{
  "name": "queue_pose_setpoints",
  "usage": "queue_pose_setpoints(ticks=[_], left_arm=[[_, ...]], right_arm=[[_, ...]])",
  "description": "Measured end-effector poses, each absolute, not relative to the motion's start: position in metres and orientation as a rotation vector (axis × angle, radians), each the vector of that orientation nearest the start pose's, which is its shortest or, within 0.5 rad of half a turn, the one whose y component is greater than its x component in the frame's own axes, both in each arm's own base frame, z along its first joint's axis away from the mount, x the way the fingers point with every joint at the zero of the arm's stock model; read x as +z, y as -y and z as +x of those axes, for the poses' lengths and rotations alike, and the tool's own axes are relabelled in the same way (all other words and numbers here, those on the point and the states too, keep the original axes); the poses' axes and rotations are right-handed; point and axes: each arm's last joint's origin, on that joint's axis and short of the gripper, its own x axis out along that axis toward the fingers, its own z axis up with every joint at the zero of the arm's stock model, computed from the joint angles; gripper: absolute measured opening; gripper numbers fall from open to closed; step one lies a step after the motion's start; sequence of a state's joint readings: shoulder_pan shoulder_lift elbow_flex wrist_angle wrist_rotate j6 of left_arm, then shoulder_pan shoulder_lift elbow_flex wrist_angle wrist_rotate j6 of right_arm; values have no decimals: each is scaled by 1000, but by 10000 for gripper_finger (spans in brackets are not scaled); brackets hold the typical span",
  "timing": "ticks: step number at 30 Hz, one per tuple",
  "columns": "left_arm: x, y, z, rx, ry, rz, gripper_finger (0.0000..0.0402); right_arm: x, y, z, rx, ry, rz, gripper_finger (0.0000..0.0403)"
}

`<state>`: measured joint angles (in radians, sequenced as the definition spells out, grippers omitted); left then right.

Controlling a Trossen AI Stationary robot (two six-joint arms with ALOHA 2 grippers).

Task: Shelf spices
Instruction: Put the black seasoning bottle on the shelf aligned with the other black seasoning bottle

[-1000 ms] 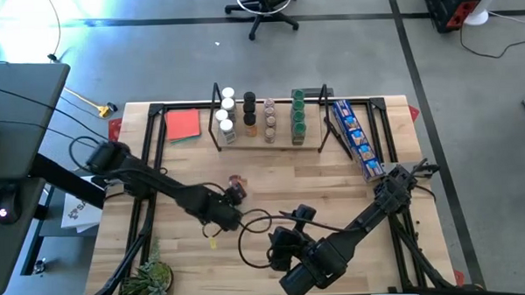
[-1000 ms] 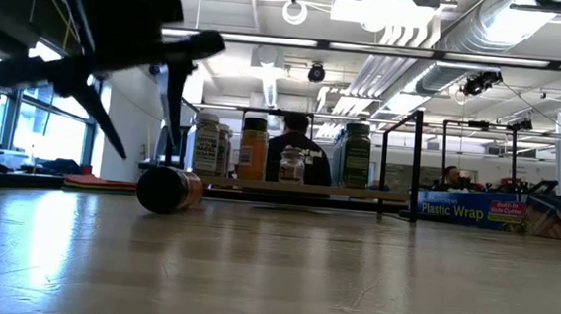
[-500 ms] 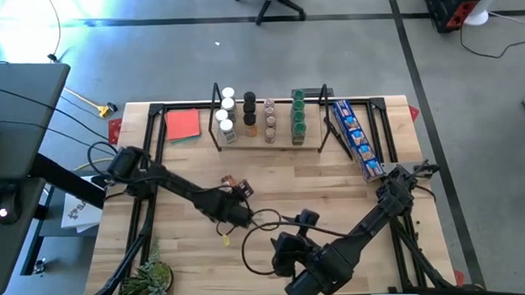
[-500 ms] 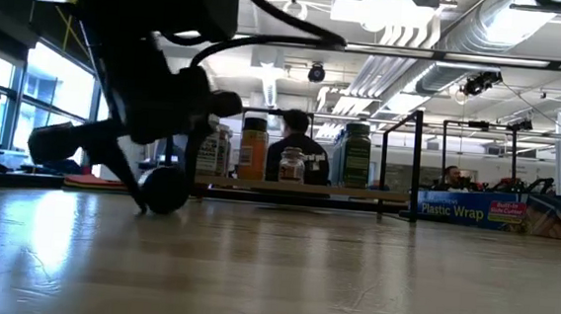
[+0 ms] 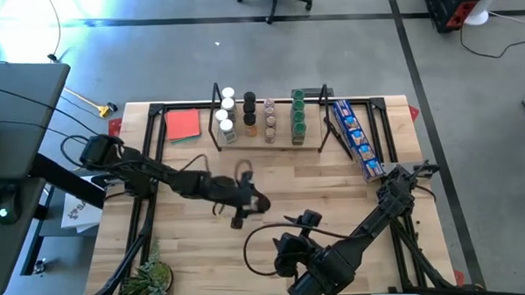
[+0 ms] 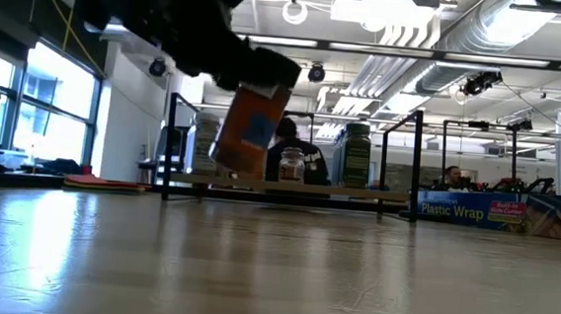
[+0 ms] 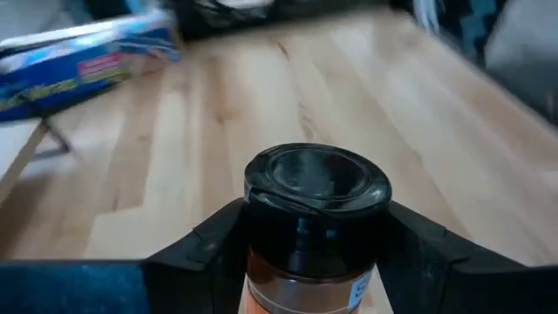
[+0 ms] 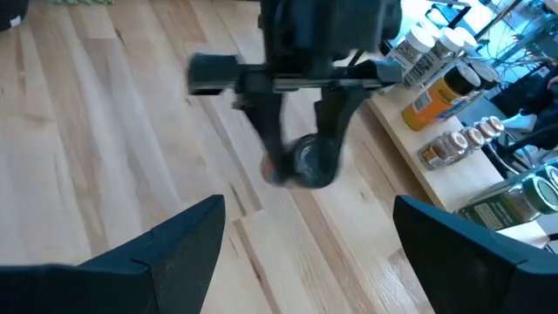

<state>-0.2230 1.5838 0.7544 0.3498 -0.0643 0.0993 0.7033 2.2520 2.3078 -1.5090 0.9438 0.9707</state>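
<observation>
Setting: wooden worktop (image 5: 334, 180) in an open lab; the shelf (image 5: 271, 145) stands along its far edge with several spices (image 5: 270, 116) already lined up on the board.
Left tool: the left tool (image 7: 305, 253) is pinching a black-capped jar (image 6: 251, 125) with orange contents, both fingers (image 7: 205, 244) against its sides, held clear of the worktop in front of the shelf.
Right tool: the right tool (image 8: 305, 253) waits near the front edge, fingers spread wide, holding nothing.
Jar attitude: tilted in the low view, cap uppermost.
Risk, slip: I judge the grip sits just under the cap; a smooth round jar could rotate or slide out during the carry.
Risk, collision: set down tilted, it could knock neighbouring jars or catch the black end frame.
Low view only: shows the jar is airborne and leaning.
High view only: shows the free gaps along the shelf.
Left wrist only: shows finger contact on the jar.
</observation>
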Motion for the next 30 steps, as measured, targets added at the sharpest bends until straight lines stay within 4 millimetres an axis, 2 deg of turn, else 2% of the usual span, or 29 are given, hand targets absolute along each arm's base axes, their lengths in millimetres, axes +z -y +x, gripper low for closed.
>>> queue_pose_setpoints(ticks=[6, 10, 15, 21, 25, 30], left_arm=[[146, 51, 284, -63, -281, -61, 192], [128, 46, 272, -4, -296, -94, 193], [121, 45, 268, -4, -318, -91, 254], [122, 48, 268, -107, -321, -83, 299], [124, 48, 267, -117, -318, -35, 303], [145, 48, 262, -129, -273, 21, 304]], right_arm=[[298, -265, 349, -611, -734, -174, 327], [298, -259, 354, -624, -741, -169, 327], [290, -251, 366, -610, -799, -198, 327], [268, -244, 386, -489, -974, -264, 327], [265, -220, 400, -438, -1067, -303, 327], [264, -190, 423, -279, -1161, -325, 327]])
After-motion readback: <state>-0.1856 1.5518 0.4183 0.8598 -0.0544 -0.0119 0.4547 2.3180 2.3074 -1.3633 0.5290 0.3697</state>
